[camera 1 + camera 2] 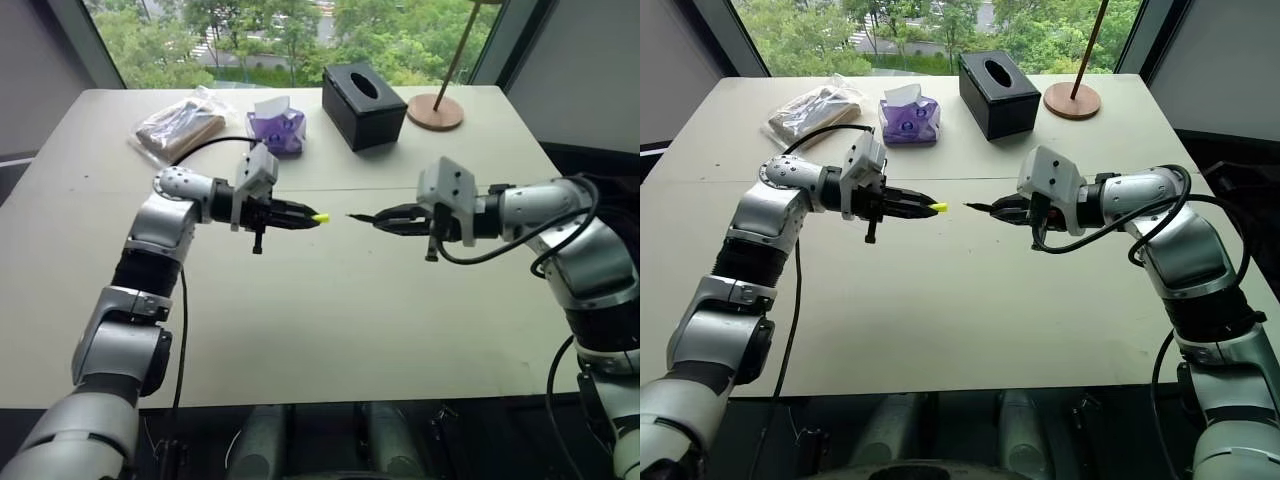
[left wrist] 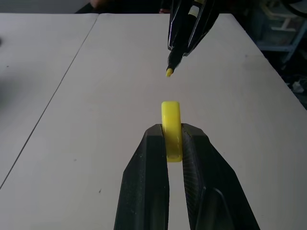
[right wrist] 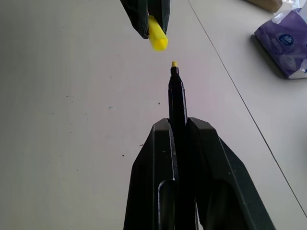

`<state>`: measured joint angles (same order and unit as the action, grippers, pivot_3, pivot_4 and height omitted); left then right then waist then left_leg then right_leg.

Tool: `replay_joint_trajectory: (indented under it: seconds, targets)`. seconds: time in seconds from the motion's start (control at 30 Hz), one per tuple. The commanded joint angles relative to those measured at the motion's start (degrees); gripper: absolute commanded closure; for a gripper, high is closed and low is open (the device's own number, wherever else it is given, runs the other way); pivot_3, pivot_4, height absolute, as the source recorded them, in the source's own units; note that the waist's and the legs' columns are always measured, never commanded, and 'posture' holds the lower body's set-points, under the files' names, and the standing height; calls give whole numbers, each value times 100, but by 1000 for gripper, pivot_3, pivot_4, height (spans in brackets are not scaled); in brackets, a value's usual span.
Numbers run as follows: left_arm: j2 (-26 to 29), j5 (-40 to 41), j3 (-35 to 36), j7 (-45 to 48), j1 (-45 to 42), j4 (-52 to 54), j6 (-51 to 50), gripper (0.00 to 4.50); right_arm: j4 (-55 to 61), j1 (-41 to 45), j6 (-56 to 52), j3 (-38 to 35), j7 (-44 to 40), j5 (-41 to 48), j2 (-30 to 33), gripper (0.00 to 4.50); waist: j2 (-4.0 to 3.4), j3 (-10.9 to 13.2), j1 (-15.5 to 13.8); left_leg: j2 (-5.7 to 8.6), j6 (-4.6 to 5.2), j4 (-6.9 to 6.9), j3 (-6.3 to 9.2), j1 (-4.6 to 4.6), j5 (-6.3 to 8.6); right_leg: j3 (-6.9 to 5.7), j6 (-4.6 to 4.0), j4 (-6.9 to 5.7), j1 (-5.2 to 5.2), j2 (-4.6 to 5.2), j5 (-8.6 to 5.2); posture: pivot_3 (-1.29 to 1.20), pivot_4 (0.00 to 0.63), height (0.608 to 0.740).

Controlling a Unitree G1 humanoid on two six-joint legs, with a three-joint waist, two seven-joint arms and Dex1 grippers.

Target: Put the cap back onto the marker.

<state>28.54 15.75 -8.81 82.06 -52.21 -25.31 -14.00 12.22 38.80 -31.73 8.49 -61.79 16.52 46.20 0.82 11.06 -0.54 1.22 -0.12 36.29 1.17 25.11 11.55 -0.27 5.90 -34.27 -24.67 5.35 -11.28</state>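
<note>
The cap (image 2: 171, 129) is bright yellow, pinched between black fingers (image 2: 146, 187) of the left gripper (image 1: 302, 216). The marker (image 3: 177, 98) has a black barrel and a small yellow tip. The table (image 1: 330, 330) is pale beige. A black tissue box (image 1: 363, 104), a purple tissue pack (image 1: 277, 127) and a tan wooden lamp base (image 1: 435, 111) sit at the far side.

In the grippers: one marker (image 3: 177, 96), one yellow cap (image 2: 171, 129). On the table: one black tissue box (image 1: 363, 104) at twelve o'clock, one purple tissue pack (image 1: 277, 127), one clear bag (image 1: 180, 125) at eleven o'clock (contents unclear), one round wooden lamp base (image 1: 435, 112) at one o'clock. Two grippers: left gripper (image 1: 312, 217), right gripper (image 1: 385, 219).
</note>
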Motion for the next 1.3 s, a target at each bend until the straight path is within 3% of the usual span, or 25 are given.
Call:
replay_joint_trajectory:
  seconds: [0.03, 0.5, 1.3]
  targets:
    - [-29, 72, 82, -20, -40, 224, 76, 4486, 213, 81, -20, -100, 43, 31, 3, 4500, 0, 0, -1, 0, 0, 0, 1, 0, 0, 0, 0, -1, 0, 0, 0, 0, 150, 740]
    - [-273, -2, 109, -346, -87, 75, 284, 4486, 203, 49, -44, -61, 87, 20, -70, 4500, 0, 0, -5, 0, 0, 6, 2, 0, 0, 0, 0, -5, 0, -1, 0, 0, 150, 740]
    - [-587, -182, -200, -52, -177, 2, 639, 4486, 374, -67, -69, 86, 67, 57, -225, 4500, 0, 0, -4, 0, 0, 18, 2, 0, 0, 0, 3, -14, 1, -2, 2, 0, 150, 740]
